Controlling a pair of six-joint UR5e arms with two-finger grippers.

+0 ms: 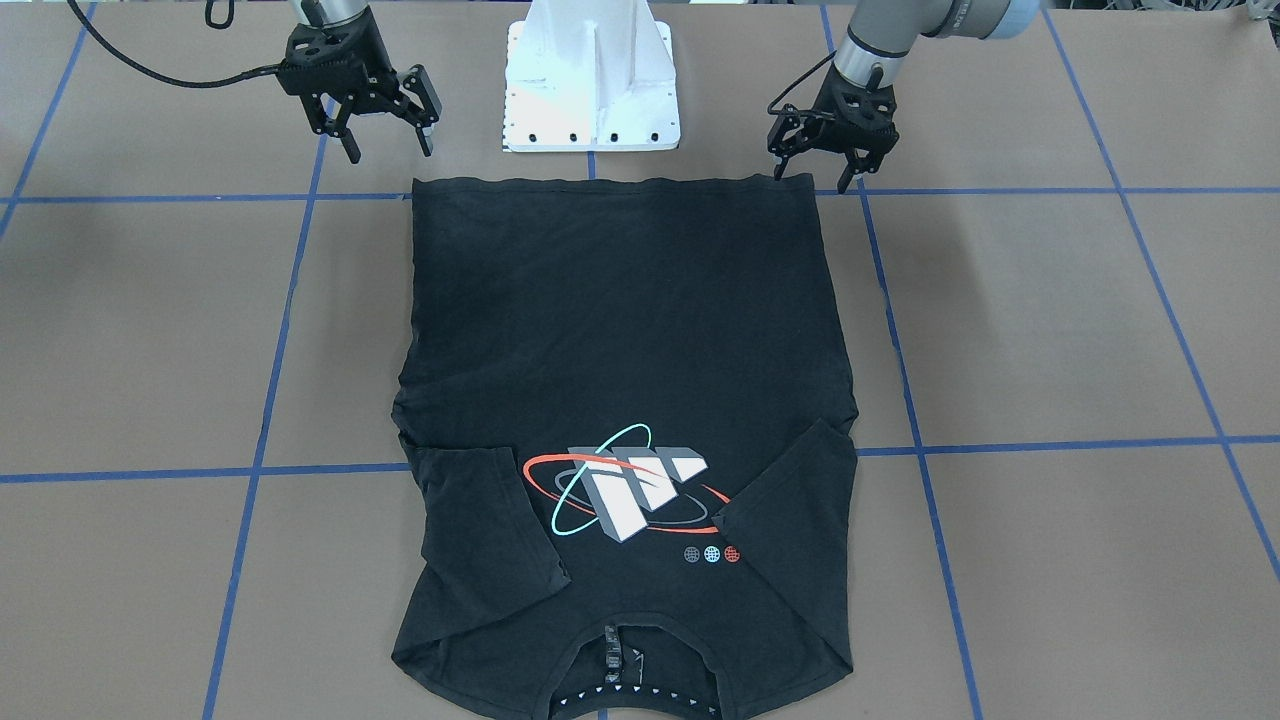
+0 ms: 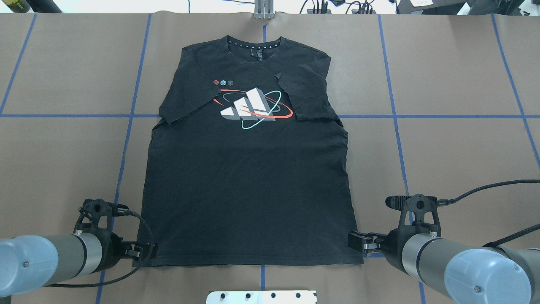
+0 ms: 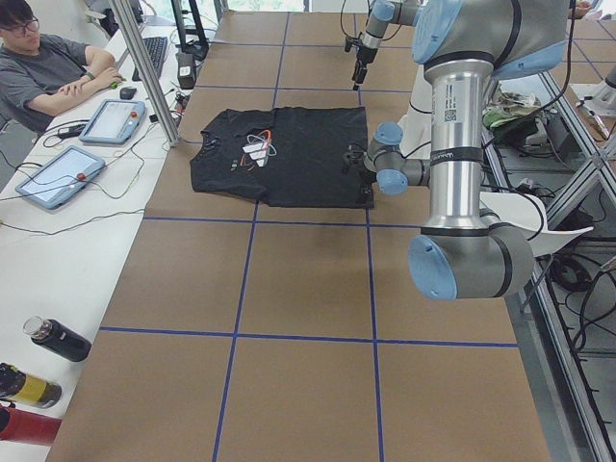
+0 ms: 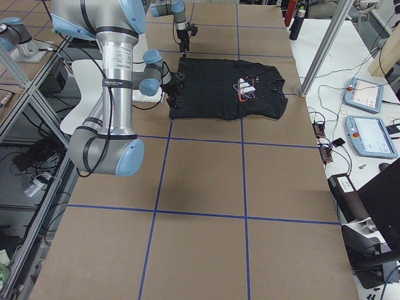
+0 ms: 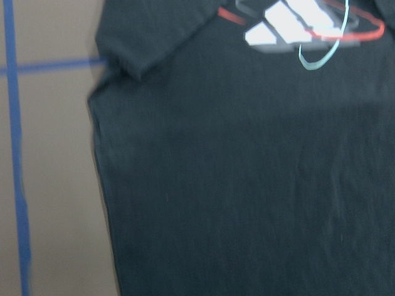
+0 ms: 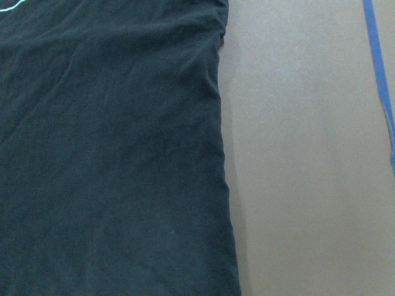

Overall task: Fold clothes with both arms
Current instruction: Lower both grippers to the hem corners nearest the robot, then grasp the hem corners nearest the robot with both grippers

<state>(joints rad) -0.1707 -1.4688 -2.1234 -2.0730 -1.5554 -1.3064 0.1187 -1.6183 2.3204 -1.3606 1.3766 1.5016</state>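
The black T-shirt (image 1: 620, 330) lies flat on the table with the logo (image 1: 625, 490) up. Both sleeves are folded in over the chest and the hem is toward the robot. It also shows in the overhead view (image 2: 249, 177). My left gripper (image 1: 812, 178) is open, its fingers straddling the hem corner on my left; it also shows in the overhead view (image 2: 145, 251). My right gripper (image 1: 390, 152) is open and empty, hovering just outside the other hem corner; it also shows in the overhead view (image 2: 358, 242). The wrist views show the shirt's side edges (image 5: 102, 185) (image 6: 222, 154).
The white base pedestal (image 1: 592, 80) stands just behind the hem. Blue tape lines (image 1: 290, 290) cross the brown table. An operator (image 3: 48, 67), tablets (image 3: 58, 173) and bottles (image 3: 53, 337) are at a side desk beyond the collar end.
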